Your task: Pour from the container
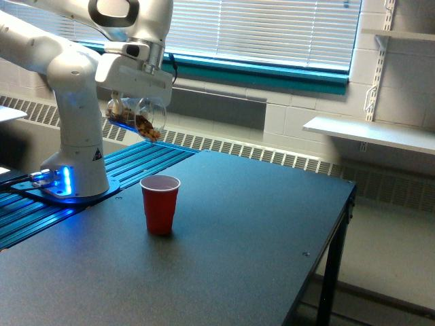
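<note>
The container [138, 119], a small clear cup with brown and orange bits inside, hangs tipped on its side with its mouth slanting down toward the exterior view's right. My gripper [129, 103] is shut on it from above, under the white wrist. The bits lie heaped near the lower lip of the container. An upright red cup [160, 204] with a white inside stands on the dark table [238, 244], below the container and slightly to the exterior view's right. No bits are seen in the air between them.
The arm's white base [75, 163] with blue lights stands on a blue ribbed plate [129, 166] at the exterior view's left. A window with blinds and a radiator lie behind. The table's edge [340, 224] drops off at the exterior view's right.
</note>
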